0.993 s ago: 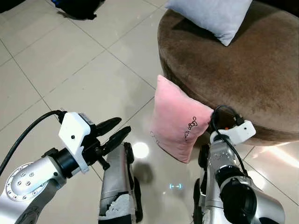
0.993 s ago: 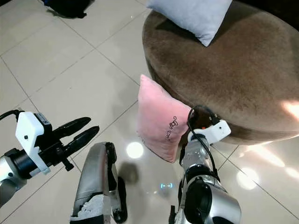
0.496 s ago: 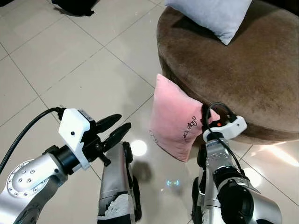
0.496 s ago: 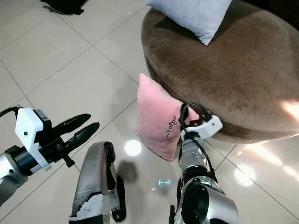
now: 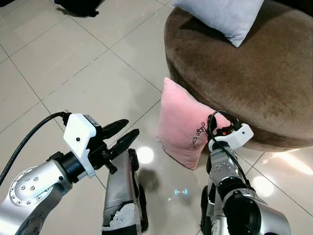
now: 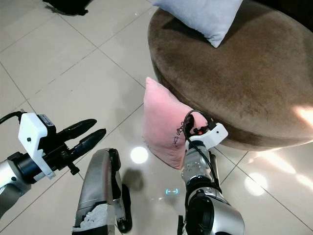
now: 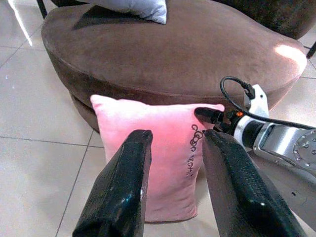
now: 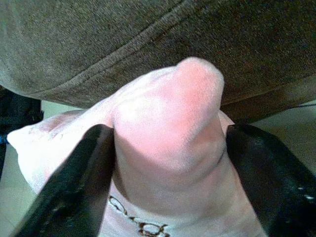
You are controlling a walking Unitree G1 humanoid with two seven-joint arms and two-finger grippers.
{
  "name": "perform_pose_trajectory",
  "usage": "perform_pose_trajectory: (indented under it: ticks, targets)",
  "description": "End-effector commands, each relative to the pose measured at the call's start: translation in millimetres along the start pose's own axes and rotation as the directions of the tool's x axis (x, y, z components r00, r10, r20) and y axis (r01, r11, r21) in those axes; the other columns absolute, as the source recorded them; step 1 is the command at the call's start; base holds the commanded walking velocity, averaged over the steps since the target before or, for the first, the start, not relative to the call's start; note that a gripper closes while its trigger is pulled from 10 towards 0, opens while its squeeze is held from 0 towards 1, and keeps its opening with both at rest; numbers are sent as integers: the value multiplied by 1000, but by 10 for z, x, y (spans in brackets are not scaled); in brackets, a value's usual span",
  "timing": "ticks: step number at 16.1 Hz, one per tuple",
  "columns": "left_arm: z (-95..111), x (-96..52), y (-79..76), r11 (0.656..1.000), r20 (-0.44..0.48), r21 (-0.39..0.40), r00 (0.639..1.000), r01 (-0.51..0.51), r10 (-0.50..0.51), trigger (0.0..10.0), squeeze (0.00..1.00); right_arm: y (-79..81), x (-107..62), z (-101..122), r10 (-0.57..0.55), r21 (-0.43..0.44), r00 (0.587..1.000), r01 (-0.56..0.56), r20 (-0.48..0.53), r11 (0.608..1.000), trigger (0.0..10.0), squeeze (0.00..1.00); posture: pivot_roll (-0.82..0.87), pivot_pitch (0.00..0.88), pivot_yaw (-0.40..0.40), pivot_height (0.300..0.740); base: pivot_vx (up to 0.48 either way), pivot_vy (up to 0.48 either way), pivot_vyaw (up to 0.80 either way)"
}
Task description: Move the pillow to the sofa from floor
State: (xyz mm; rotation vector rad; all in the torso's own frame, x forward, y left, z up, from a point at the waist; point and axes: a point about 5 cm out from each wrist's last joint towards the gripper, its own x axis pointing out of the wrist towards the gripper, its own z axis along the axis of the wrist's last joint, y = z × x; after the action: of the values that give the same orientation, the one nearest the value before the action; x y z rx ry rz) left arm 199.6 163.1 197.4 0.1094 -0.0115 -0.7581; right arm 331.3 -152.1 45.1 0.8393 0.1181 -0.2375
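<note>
The pink pillow stands on the tiled floor, leaning against the brown sofa. The right claw pinches its upper corner between both fingers. The left claw hovers apart beside it, fingers narrowly parted.

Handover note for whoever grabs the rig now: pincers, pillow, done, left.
Right pincer: fingers either side of the pink pillow's top corner, pressing into the fabric; whether the grip is firm is unclear.
Left pincer: open, held above the floor left of the pillow, pointing at it, holding nothing.
Pillow: upright on the floor, leaning against the brown sofa. A grey pillow lies on the sofa's far side.
Done: right arm reached the pillow.
Left: secure the grip, lift, set it on the sofa.
</note>
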Motion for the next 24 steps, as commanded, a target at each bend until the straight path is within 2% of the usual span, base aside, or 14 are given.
perform_pose_trajectory:
  ticks: [1, 20, 24]
  targets:
    - [-54, -25, -33, 1000, -29, -15, 999, 14, -14, 10000, 0, -69, -68, -125, -32, -10, 999, 32, -40, 999, 0, 0, 324, 325, 148, 506, 0, 0, 0]
    - [-82, -45, -51, 1000, -36, -17, 999, 12, -13, 10000, 0, -57, -104, -178, -7, 11, 999, 8, -35, 1000, 0, 0, 324, 310, 144, 506, 0, 0, 0]
    - [-121, -28, -56, 1000, -34, -23, 999, 6, -7, 10000, 0, -22, -111, -201, 41, 9, 998, -40, -46, 999, 0, 0, 306, 293, 129, 506, 0, 0, 0]
